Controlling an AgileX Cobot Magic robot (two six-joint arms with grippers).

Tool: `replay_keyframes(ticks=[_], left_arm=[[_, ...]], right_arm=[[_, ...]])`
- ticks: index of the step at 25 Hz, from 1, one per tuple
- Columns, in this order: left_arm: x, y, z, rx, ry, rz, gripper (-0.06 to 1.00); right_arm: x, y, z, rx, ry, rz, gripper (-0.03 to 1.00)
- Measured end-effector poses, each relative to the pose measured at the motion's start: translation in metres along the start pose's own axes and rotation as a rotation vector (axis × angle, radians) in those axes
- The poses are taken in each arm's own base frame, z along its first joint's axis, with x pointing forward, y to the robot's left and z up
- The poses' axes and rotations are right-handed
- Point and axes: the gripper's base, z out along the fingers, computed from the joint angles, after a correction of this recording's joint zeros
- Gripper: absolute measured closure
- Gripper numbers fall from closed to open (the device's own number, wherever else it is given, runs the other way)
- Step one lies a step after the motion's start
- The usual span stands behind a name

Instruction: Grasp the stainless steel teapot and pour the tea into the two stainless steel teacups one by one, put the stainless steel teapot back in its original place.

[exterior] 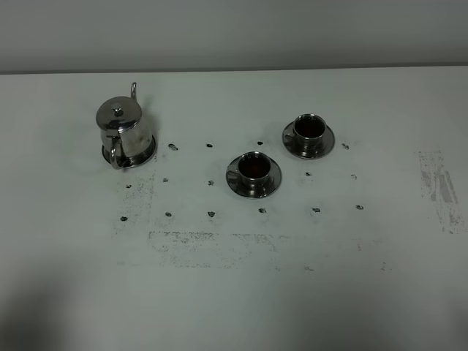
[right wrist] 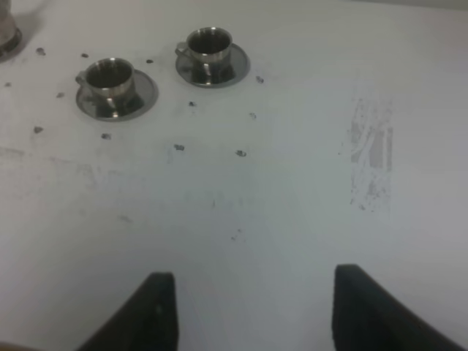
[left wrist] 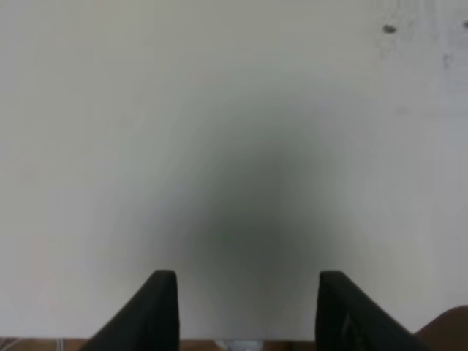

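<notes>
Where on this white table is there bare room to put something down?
Bare: the wide front strip below the two shiny steel teacups, and right of them. Crowded: between the domed steel teapot and the cups.

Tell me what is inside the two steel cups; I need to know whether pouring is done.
Both teacups, the nearer and the farther, show dark reddish-brown tea inside, each on its saucer. How full they are can't be judged. The teapot's contents are hidden by its lid.
</notes>
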Motion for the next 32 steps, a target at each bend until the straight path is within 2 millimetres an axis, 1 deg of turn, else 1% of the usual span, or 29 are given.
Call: replay_keyframes(ticks=[10, 26, 32], left_arm=[[0.018, 0.005, -0.019, 0.016, -0.195, -0.005, 0.52], [0.019, 0.005, -0.019, 0.012, -0.203, -0.001, 0.52], [0.020, 0.004, -0.020, -0.073, -0.199, -0.086, 0.52]], right_arm=[[0.000, 0.000, 0.000, 0.000, 0.000, 0.000, 0.51], [0.000, 0.000, 0.000, 0.000, 0.000, 0.000, 0.51], [0.000, 0.000, 0.000, 0.000, 0.000, 0.000, 0.51]])
